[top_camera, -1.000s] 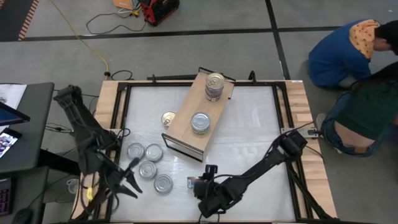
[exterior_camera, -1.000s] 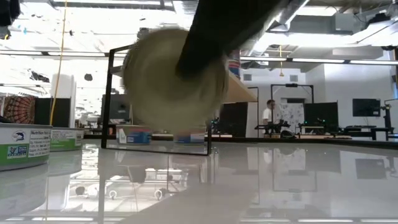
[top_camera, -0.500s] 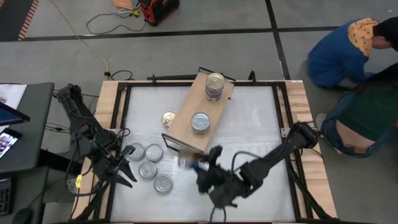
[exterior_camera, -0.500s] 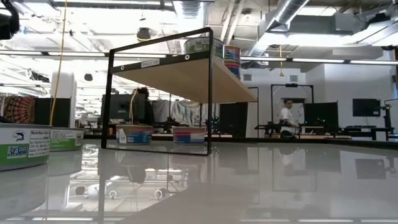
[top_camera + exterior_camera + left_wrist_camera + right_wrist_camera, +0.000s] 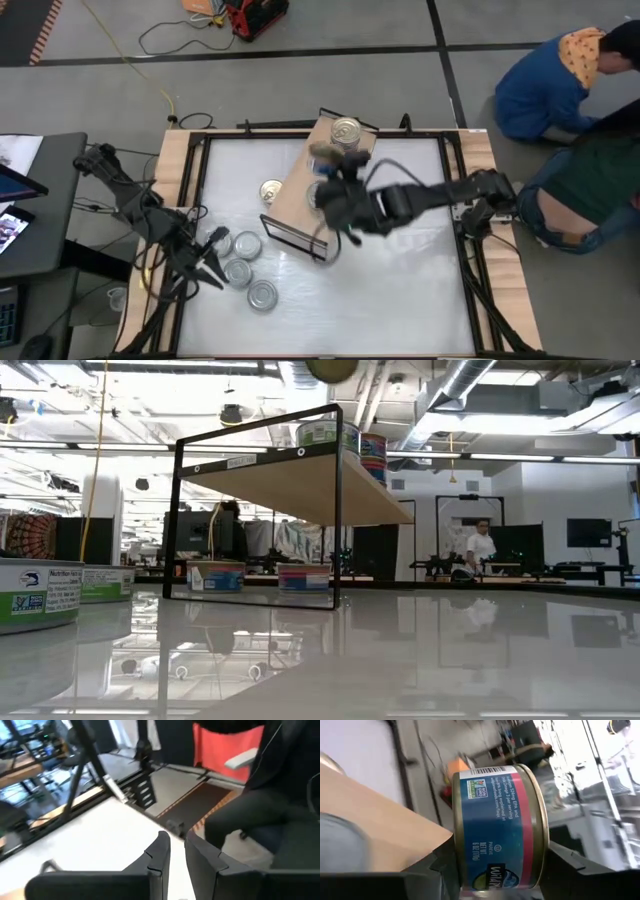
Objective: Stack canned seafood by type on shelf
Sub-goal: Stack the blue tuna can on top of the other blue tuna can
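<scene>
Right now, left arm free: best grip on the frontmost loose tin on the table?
Come straight down on the frontmost tin: it lies flat, lid up. Set the fingers of the left gripper across its round wall, clear of the neighbouring tin. Right gripper holds a blue tin.

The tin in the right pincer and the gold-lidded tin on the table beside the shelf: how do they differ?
The held tin is clamped in the right pincer above the shelf. The table tin lies free on the white table beside the shelf. The held tin shows a blue and red label, while the table tin shows only its gold lid. Both are small round tins.
</scene>
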